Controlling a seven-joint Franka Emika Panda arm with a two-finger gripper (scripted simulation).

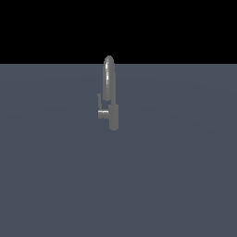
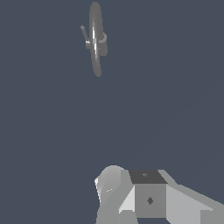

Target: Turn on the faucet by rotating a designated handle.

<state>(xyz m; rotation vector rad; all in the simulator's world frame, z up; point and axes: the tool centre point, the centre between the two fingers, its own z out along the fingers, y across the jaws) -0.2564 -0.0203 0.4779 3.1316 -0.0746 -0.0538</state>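
The faucet (image 1: pixel 111 99) stands alone on the flat grey-blue surface (image 1: pixel 176 176), its thick cylindrical base planted upright and its glossy arched spout rising above it, near the centre of the exterior view. The handle (image 1: pixel 99 101) is a thin lever standing upright on a short sideways stub from the base, on the exterior view's left of the spout and close beside it. That position probably marks the closed state, so the lever would have to swing about the stub's axis to open the flow.

In the wrist view the faucet (image 2: pixel 96 39) appears well apart from the arm's own body, with the handle (image 2: pixel 84 33) a slim sliver beside the spout. The distance suggests the approach has barely begun and nothing is touching the fixture.

The arm does not appear in the exterior view at all. The wrist view shows only a blocky grey and white part of the robot (image 2: pixel 148 197), cut off at the edge. The gripper's jaws are not visible in either picture, so I cannot tell how far they are open or whether they hold anything.
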